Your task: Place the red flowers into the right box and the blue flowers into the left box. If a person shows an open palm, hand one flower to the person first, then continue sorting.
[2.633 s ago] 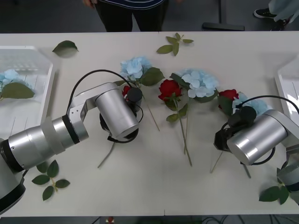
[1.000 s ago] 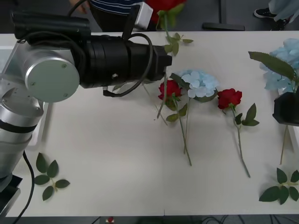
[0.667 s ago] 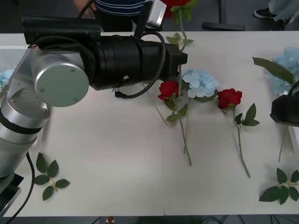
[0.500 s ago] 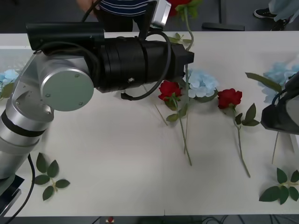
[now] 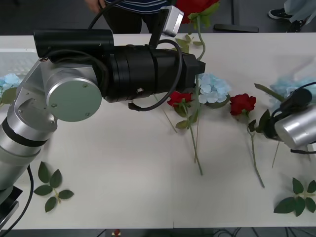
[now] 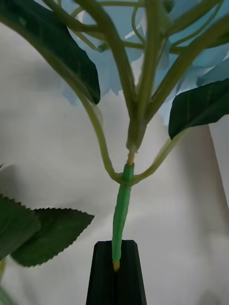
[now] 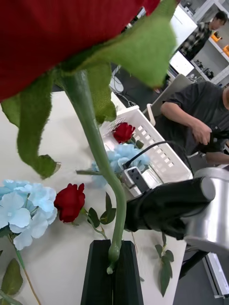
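Note:
My left gripper (image 5: pixel 199 68) is shut on the stem of a red flower (image 5: pixel 194 6), lifted over the table's far edge; its fingers (image 7: pixel 113 271) pinch the stem's end. My right gripper (image 5: pixel 270 130) is shut on the stem (image 6: pixel 120 209) of a blue flower (image 5: pixel 292 85), low over the table's right side. Two red flowers (image 5: pixel 178 97) (image 5: pixel 242 103) and a blue flower (image 5: pixel 212 88) lie mid-table. The left box (image 5: pixel 22 61) holds a blue flower (image 5: pixel 7 81). The right box (image 7: pixel 160 153) holds a red flower (image 7: pixel 123 132). The person (image 5: pixel 140 5) stands behind the table; the open palm is out of view.
Loose leaf sprigs lie at the front left (image 5: pixel 51 189), the front right (image 5: pixel 296 199) and by the far edge (image 5: pixel 185 44). My left arm's thick black and silver forearm (image 5: pixel 123 71) spans the left half of the table.
My left arm swung right and farther out, carrying the raised red flower. My right gripper came down and left from the right box's side, with the blue flower still in it.

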Robot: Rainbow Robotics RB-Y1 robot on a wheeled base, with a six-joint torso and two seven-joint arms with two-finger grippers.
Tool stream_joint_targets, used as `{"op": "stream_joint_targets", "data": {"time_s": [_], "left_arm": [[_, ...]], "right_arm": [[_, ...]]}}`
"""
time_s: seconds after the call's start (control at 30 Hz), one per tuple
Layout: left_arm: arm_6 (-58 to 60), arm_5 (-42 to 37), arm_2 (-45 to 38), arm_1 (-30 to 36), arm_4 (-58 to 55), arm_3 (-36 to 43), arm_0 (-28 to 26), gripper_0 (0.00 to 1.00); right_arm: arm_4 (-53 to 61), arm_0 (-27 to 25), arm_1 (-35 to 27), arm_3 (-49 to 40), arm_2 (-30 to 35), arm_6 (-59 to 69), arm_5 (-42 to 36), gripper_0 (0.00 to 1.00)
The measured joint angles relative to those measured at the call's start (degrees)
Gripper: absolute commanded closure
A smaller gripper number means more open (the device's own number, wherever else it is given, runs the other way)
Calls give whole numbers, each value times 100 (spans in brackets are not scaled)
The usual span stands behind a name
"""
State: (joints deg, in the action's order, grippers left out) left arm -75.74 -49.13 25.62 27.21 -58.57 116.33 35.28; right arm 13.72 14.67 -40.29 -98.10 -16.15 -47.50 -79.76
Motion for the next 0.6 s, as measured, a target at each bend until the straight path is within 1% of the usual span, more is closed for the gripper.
{"op": "stream_joint_targets", "data": {"time_s": [0.1, 0.2, 0.27, 0.3, 0.33, 0.37, 0.43, 0.6], "left_arm": [[0, 0, 0, 0, 1, 0, 0, 100], [0, 0, 0, 0, 1, 0, 0, 100], [0, 0, 0, 0, 1, 0, 0, 100], [0, 0, 0, 0, 1, 0, 0, 100], [0, 0, 0, 0, 1, 0, 0, 100], [0, 0, 0, 0, 1, 0, 0, 100], [0, 0, 0, 0, 1, 0, 0, 100], [0, 0, 0, 0, 1, 0, 0, 100]], "right_arm": [[-136, 0, 0, 278, -252, -5, 366, 100], [-182, 0, 0, 474, -354, -13, 577, 100], [-182, 0, 0, 538, -358, -32, 642, 80], [-182, 0, 0, 550, -352, -62, 667, 51], [-182, 0, 0, 554, -350, -119, 677, 35], [-182, 0, 0, 554, -350, -213, 677, 26], [-182, 0, 0, 554, -350, -281, 678, 21], [-182, 0, 0, 554, -350, -300, 694, 21]]}}
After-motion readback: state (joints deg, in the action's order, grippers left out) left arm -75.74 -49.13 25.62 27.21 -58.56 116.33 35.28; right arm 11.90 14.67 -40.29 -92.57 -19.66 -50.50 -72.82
